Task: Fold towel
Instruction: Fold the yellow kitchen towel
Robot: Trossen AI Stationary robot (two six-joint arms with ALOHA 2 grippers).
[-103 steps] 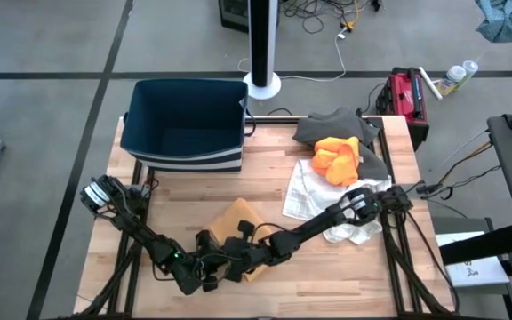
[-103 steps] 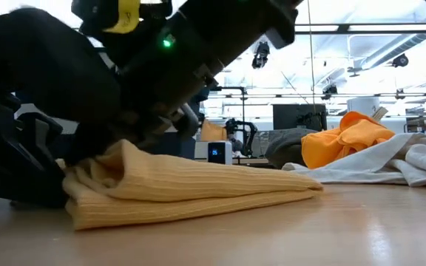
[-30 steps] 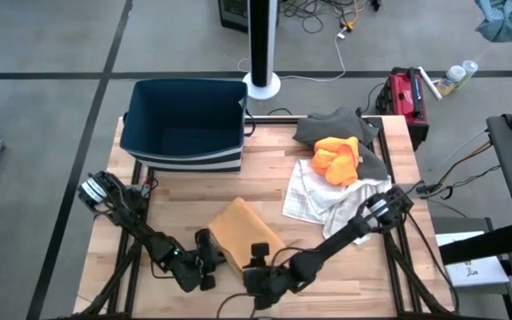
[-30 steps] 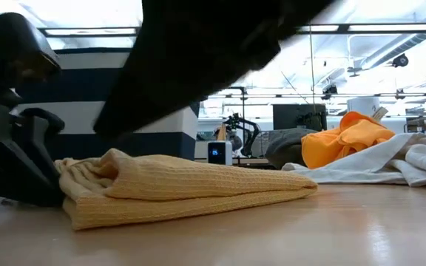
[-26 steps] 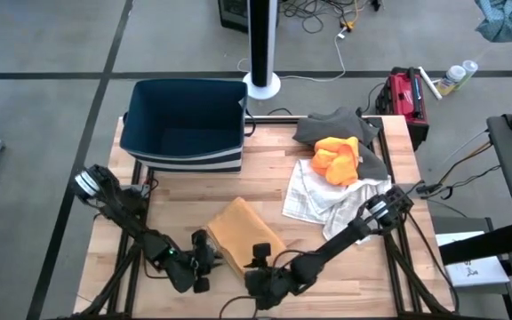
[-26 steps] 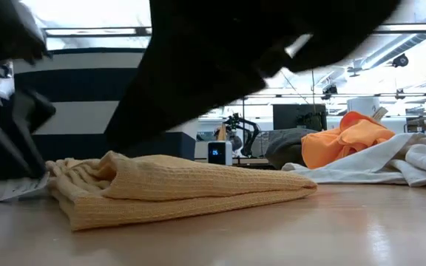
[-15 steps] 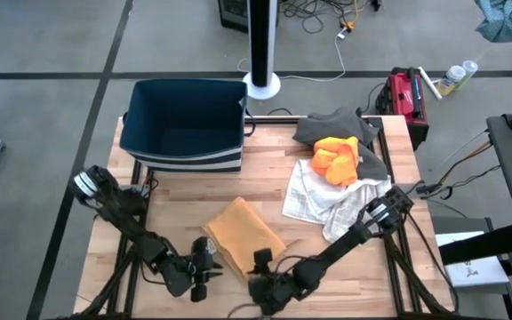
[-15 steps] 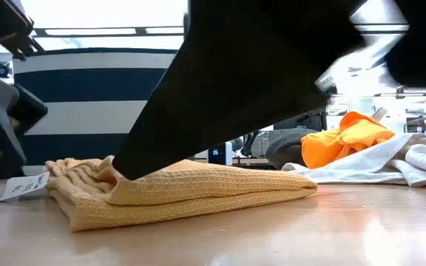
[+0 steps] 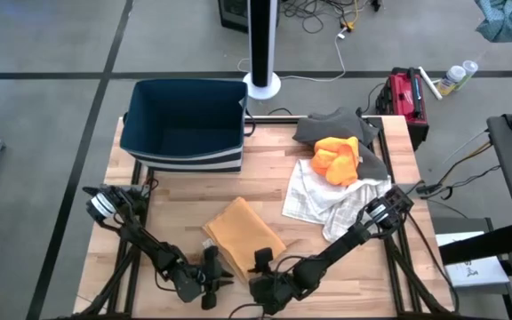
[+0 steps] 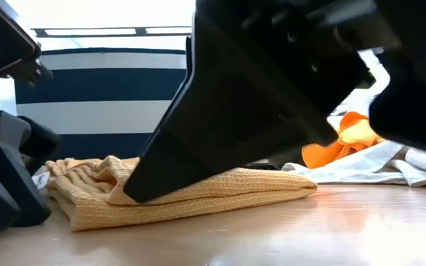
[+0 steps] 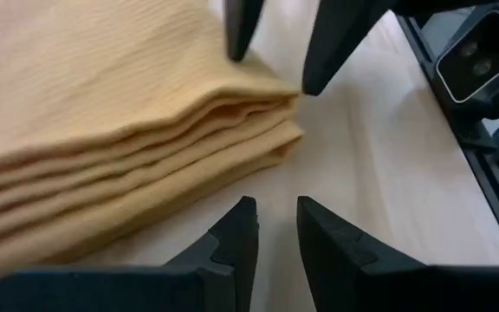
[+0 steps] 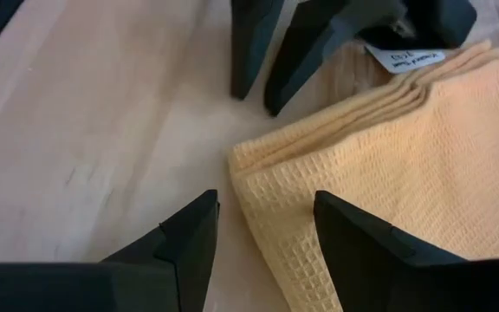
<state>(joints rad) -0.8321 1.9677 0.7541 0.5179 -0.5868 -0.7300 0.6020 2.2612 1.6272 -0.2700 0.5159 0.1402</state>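
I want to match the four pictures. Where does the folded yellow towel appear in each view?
High view: folded yellow towel lies low centre on the table.
Low view: left of centre.
Left wrist view: upper left.
Right wrist view: right side.
Shared landmark: its white tag, visible in the low view too.

We are in a robot lab.
We see a wooden table on a grey floor, loose cables, and a red toolbox.

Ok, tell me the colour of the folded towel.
Yellow-orange folded towel, a waffle weave; the right wrist view shows it best.
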